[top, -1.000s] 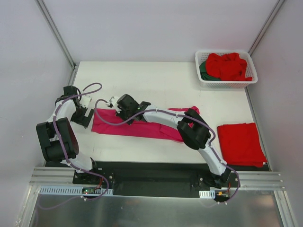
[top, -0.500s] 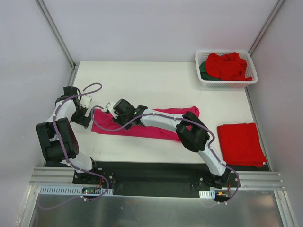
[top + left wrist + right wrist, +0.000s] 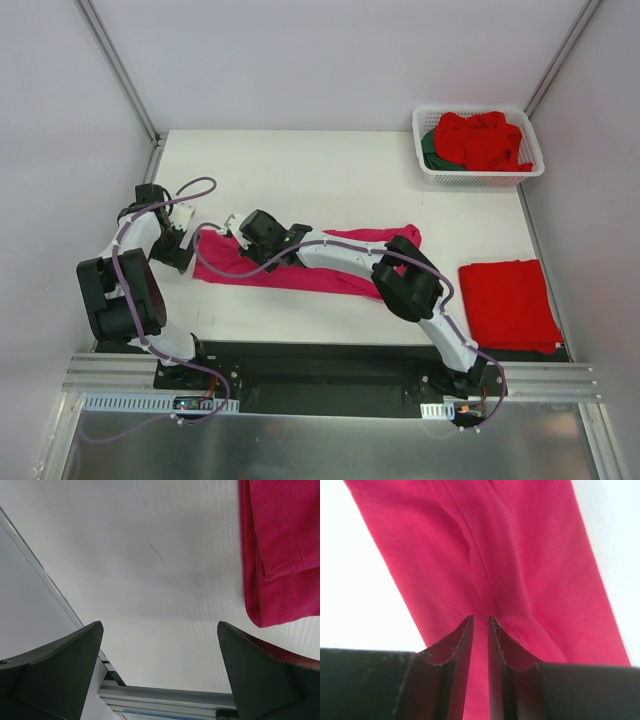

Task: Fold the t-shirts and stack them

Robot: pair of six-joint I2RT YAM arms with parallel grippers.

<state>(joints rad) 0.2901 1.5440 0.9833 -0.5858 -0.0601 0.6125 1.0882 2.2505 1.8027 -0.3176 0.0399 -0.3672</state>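
White tabletop inside grey walls, top view. One white slotted plastic basket sits at the far right corner and serves as the landmark. It holds a crumpled bright red cloth heap, shirt count unclear, and one dark green cloth piece. One flat-folded bright red t-shirt lies just nearer the arms than the basket. One magenta-pink t-shirt, folded into a long strip, lies left of the basket and nearer the arms, with its long axis left-right. Right gripper is over the strip's end farthest from the basket. Left gripper is just past that end, the nearer arm for it.

Left wrist view: left gripper is spread wide with nothing between the fingers, bare table below, and the magenta strip's edge off to its right.

Right wrist view: right gripper is barely parted, a thin slit. A raised crease of the magenta cloth runs straight into the slit along the strip's length — whether it is pinched, cannot tell.
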